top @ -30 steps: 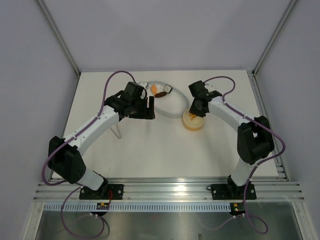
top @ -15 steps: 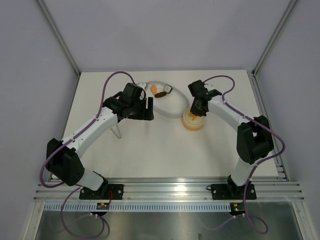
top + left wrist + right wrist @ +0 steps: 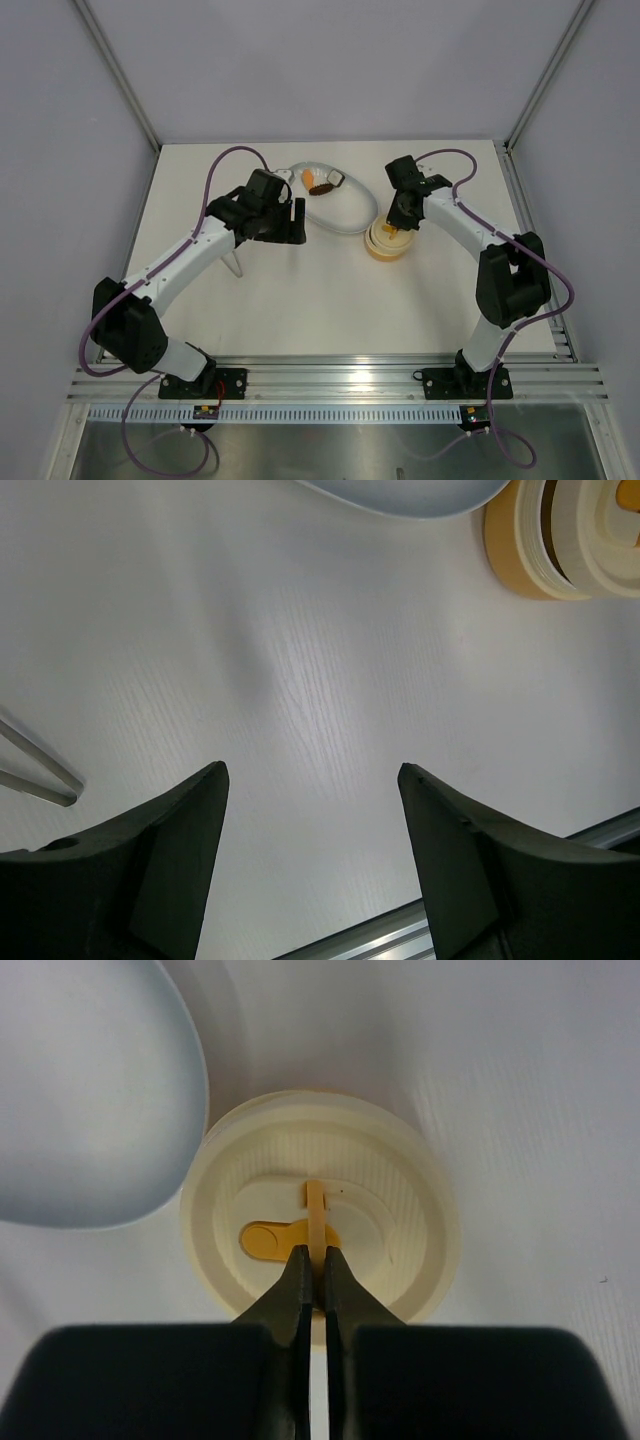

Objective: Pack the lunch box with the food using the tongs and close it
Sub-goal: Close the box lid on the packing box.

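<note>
The lunch box (image 3: 385, 243) stands right of centre, its pale-yellow lid (image 3: 400, 1190) lying on top with an orange mark (image 3: 265, 1240). My right gripper (image 3: 316, 1260) is shut on the thin upright tab (image 3: 317, 1205) at the lid's middle; from above the gripper (image 3: 398, 222) sits over the box. Left of the box, my left gripper (image 3: 297, 220) hangs open over bare table, nothing between its fingers (image 3: 310, 770). The tongs (image 3: 236, 264) lie on the table under the left forearm, their tips (image 3: 45, 775) at the left of the wrist view. Food pieces (image 3: 320, 184), orange and dark brown, rest on the white dish.
The white oval dish (image 3: 340, 208) lies between the two grippers, its edge close to the lunch box (image 3: 545, 540) and beside the lid in the right wrist view (image 3: 90, 1100). The enclosure's metal posts and walls bound the table.
My right gripper's jaws have closed onto the lid's tab, and the wrist has shifted slightly to the right. The left arm has hardly moved and stays open.
</note>
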You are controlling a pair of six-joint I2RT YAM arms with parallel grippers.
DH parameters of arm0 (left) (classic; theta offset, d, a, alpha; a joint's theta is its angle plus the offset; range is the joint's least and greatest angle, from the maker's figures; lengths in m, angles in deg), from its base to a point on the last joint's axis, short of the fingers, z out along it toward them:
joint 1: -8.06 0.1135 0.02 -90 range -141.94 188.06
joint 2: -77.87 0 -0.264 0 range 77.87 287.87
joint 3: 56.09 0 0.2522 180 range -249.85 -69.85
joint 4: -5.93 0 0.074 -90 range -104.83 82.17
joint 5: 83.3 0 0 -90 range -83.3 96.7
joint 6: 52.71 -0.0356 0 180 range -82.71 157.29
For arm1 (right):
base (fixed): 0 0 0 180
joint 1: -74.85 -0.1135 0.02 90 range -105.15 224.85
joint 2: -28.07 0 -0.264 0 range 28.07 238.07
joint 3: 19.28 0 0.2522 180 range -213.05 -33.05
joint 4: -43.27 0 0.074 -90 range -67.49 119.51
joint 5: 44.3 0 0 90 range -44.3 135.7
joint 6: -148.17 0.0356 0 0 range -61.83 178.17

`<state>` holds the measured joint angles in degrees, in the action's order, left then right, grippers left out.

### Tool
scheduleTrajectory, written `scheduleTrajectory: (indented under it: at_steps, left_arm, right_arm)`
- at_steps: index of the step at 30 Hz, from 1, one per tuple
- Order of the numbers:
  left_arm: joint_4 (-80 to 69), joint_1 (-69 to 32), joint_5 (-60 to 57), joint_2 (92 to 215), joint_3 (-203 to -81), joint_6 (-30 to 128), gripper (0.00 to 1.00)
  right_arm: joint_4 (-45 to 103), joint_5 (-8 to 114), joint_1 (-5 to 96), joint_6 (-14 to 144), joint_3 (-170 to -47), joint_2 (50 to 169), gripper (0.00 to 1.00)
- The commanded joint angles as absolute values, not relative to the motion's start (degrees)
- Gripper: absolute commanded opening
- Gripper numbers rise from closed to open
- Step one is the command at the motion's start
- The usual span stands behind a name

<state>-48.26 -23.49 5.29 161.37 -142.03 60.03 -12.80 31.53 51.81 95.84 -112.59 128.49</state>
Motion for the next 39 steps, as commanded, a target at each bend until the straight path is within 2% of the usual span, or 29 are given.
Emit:
scheduleTrajectory:
  at_steps: [1,9,17,30,39]
  left_arm:
    - [-46.4,-23.6,6.3,158.8,-141.4,60.0,0.72]
    - [-46.3,-23.5,6.2,158.9,-140.9,60.3,0.72]
    - [-46.3,-23.5,6.3,158.8,-140.5,60.3,0.72]
    - [-46.1,-23.6,5.6,159.3,-140.3,60.2,0.71]
    - [-45.9,-23.5,5.0,158.6,-139.5,60.6,0.71]
  right_arm:
    - [-11.5,33.6,52.2,94.2,-114.2,129.5,0.0]
    - [-7.8,38.3,52.3,93.5,-111.8,129.5,0.0]
    - [-8.7,38.0,52.3,93.2,-113.3,131.5,0.0]
    - [-4.6,41.7,53.1,92.3,-108.3,131.3,0.0]
    - [1.6,52.8,53.2,89.8,-102.3,129.3,0.0]
